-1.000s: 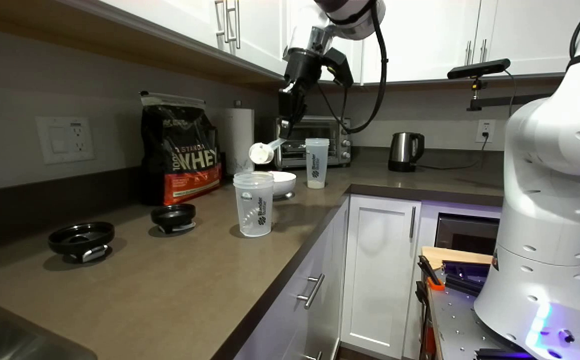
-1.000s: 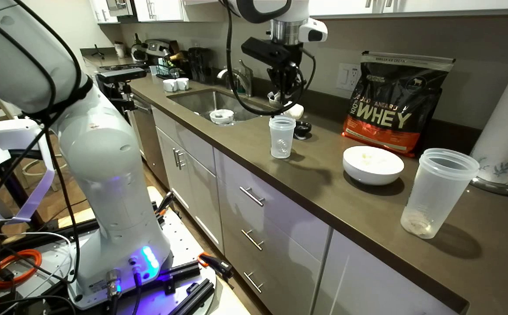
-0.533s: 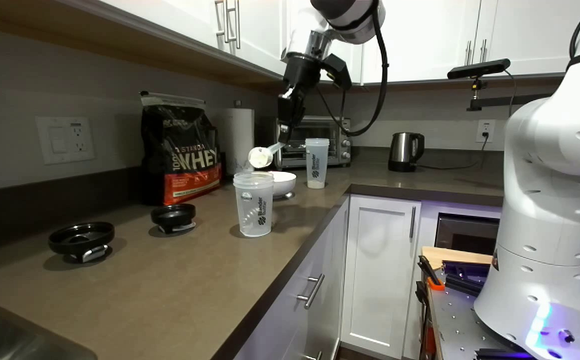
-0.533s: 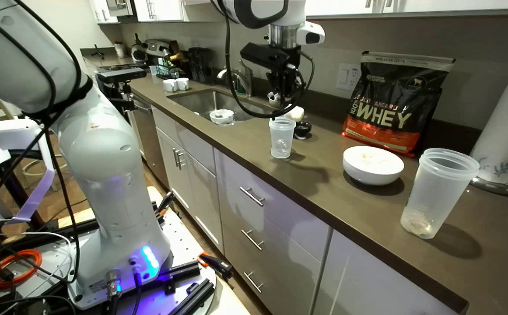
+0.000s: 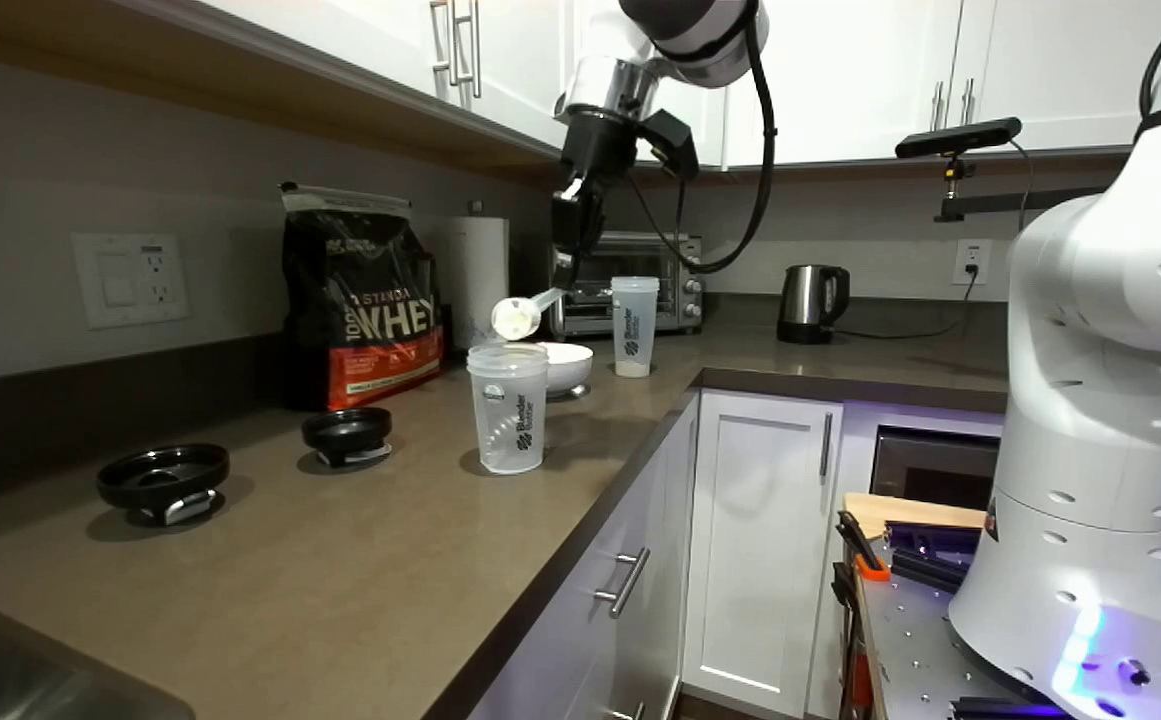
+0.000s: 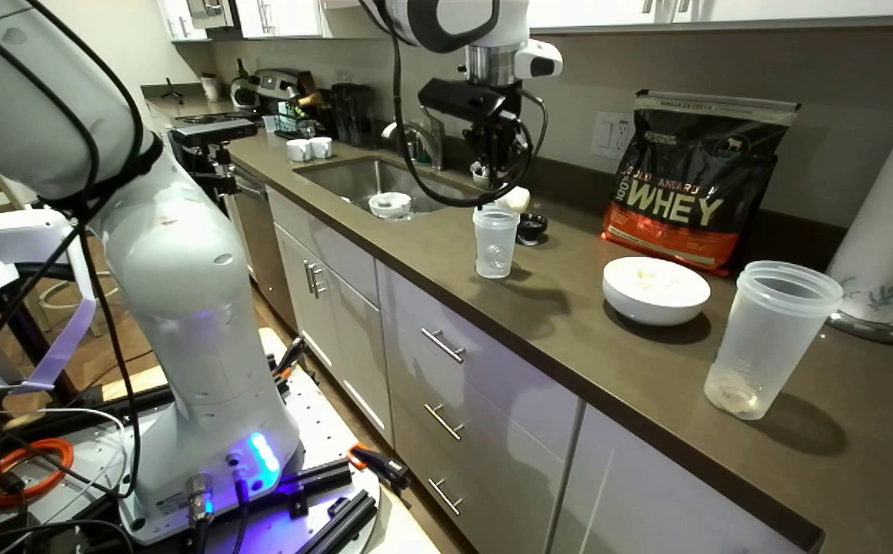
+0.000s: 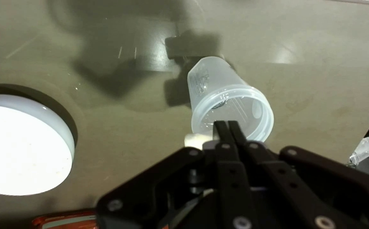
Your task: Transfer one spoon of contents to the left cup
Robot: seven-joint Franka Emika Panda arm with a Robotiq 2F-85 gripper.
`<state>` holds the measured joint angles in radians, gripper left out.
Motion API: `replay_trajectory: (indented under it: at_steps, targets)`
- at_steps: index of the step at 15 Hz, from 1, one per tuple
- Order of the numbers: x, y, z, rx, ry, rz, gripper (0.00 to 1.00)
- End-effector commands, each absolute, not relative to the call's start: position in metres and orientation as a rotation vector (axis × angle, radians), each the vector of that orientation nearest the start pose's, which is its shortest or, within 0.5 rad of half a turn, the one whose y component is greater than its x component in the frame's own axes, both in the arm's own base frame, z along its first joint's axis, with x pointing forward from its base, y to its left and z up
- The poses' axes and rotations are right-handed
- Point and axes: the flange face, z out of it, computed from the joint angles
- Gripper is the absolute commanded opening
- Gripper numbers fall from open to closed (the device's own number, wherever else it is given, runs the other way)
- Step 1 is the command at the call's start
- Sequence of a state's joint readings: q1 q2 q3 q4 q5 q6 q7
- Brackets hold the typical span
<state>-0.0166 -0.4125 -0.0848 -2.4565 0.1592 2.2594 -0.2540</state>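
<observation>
Near the rim of the left cup point(image 5: 509, 412) I hold the spoon point(image 5: 516, 319), its handle mostly hidden in the wrist view behind my gripper point(image 7: 227, 124), whose fingers press almost together on it.

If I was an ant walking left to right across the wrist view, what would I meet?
Bowl → cup → something shiny at the right edge, too unclear to name. I skipped the bag, spoon and fingers: their places overlap others.
</observation>
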Motion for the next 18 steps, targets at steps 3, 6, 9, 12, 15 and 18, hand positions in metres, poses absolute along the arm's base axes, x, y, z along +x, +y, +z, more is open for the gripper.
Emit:
replay_trajectory:
  at_steps: [3,6,9,12,15,18]
  targets:
    - [0.437,-0.033,0.469,-3.043,-0.176,-0.444,0.01]
    - [0.438,-0.03,0.469,-3.075,-0.22,-0.496,0.01]
    - [0.437,-0.028,0.467,-3.09,-0.248,-0.52,0.02]
    - [0.435,-0.026,0.466,-3.099,-0.27,-0.534,0.02]
    - [0.432,-0.024,0.465,-3.101,-0.283,-0.541,0.02]
    - [0.429,-0.021,0.464,-3.106,-0.296,-0.547,0.02]
